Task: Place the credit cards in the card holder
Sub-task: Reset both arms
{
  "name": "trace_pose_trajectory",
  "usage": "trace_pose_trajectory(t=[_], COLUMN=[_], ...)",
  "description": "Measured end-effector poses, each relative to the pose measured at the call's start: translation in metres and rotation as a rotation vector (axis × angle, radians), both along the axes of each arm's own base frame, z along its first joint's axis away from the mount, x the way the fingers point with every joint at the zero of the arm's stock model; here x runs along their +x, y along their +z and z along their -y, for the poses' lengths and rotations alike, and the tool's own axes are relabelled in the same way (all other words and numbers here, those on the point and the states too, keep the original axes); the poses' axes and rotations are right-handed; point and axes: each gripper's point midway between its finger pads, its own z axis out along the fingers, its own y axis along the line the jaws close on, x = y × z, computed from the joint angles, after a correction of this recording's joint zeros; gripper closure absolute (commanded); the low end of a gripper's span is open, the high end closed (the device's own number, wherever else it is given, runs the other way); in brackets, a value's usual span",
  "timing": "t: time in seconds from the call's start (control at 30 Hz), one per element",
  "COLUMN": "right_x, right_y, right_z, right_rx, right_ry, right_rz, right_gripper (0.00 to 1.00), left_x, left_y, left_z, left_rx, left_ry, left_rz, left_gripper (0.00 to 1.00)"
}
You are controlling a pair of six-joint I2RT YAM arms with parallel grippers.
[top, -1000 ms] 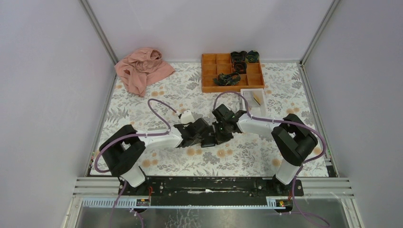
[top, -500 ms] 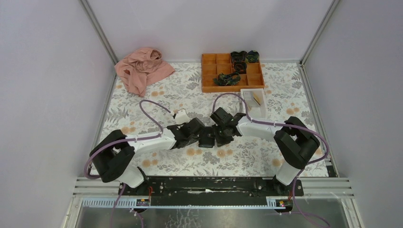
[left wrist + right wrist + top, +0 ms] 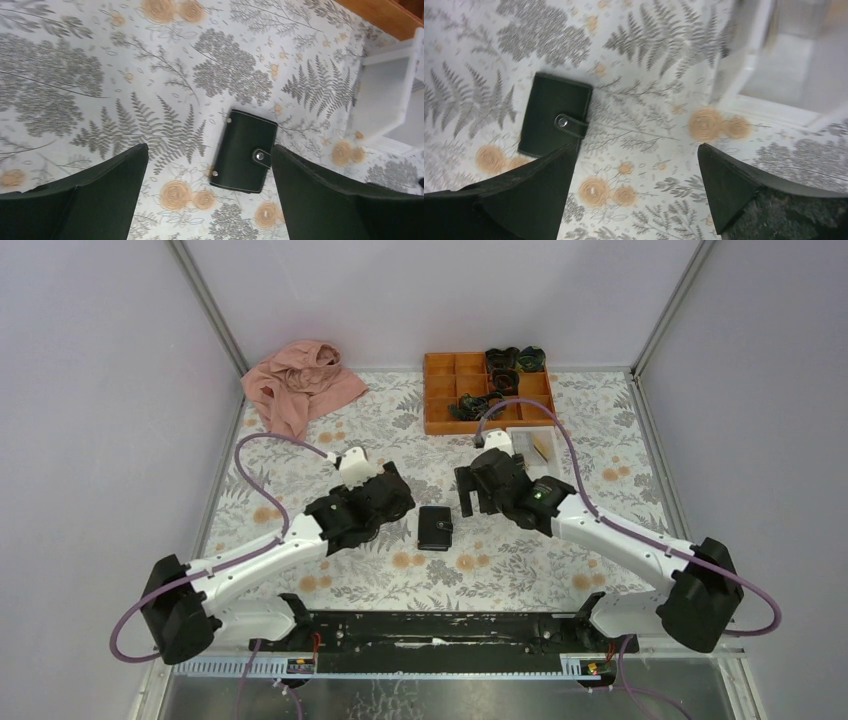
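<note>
The card holder (image 3: 434, 528) lies flat on the flowered table, folded shut with its snap strap fastened; it is also in the left wrist view (image 3: 245, 150) and the right wrist view (image 3: 555, 117). My left gripper (image 3: 392, 502) hovers just left of it, open and holding nothing (image 3: 209, 148). My right gripper (image 3: 478, 490) hangs up and to the right of it, also open and holding nothing (image 3: 636, 146). One yellowish credit card (image 3: 542, 447) rests in the small white tray (image 3: 522, 433). No card shows on the table.
An orange compartment tray (image 3: 487, 390) with dark coiled items stands at the back. The white tray (image 3: 385, 100) sits just in front of it, close to the right gripper (image 3: 744, 65). A pink cloth (image 3: 300, 385) lies bunched at the back left.
Both grippers opened and drew apart from the card holder, the left arm back to the left, the right arm up and right. The holder now lies free on the table.
</note>
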Motion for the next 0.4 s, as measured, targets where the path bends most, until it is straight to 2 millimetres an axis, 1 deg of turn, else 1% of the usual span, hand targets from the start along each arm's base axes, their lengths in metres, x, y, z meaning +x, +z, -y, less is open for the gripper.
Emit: trace_pose_trajectory(t=[0.17, 0.3, 0.4], right_x=[0.008, 0.004, -0.001], right_y=[0.017, 0.024, 0.028], right_z=[0.025, 0.049, 0.064], right_rx=[-0.025, -0.035, -0.034], right_ry=[-0.121, -0.218, -0.269], right_rz=[0.095, 0.138, 0.166], right_gripper=[0.01, 0.00, 0.01], left_x=[-0.006, -0.012, -0.018], left_y=[0.007, 0.008, 0.007], left_z=[-0.021, -0.033, -0.042], left_rx=[0.052, 0.068, 0.066], left_ry=[0.027, 0.041, 0.050], left_rz=[0.013, 0.018, 0.026], left_gripper=[0.00, 0.00, 0.00])
